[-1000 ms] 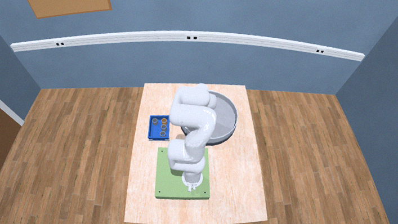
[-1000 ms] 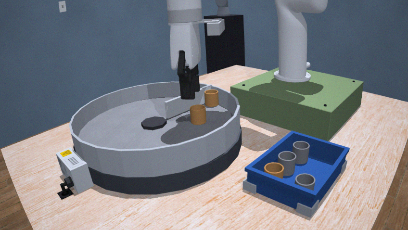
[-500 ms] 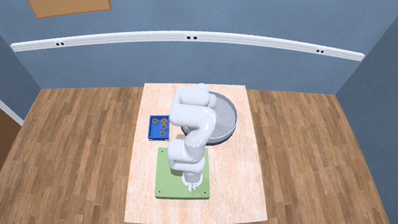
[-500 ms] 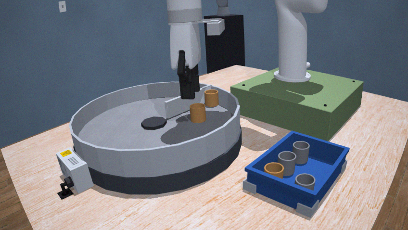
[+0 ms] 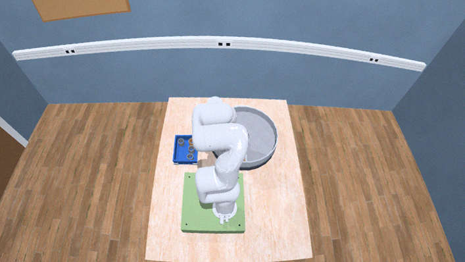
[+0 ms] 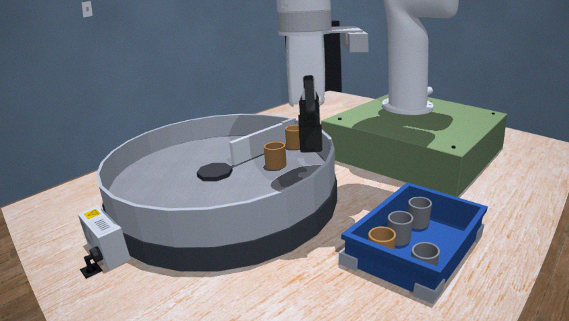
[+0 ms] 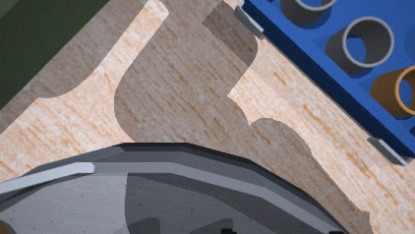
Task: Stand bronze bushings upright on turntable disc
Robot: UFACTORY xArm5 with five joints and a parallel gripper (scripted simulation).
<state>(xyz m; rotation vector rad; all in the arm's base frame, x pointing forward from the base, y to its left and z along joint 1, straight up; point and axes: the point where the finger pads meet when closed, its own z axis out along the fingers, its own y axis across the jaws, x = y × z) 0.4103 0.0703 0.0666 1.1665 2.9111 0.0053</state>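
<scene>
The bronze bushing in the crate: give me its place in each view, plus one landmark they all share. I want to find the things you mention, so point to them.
Top: the bronze bushing (image 5: 190, 141) (image 6: 381, 242) (image 7: 385, 93) is left of centre, at the crate's upper right, beside the arm.
Exterior: lower right, by the crate's left corner.
Wrist: at the right edge, upper half, cut off by the frame.
Shared landmark: the blue crate (image 5: 175, 149) (image 6: 390, 266) (image 7: 320, 74).
</scene>
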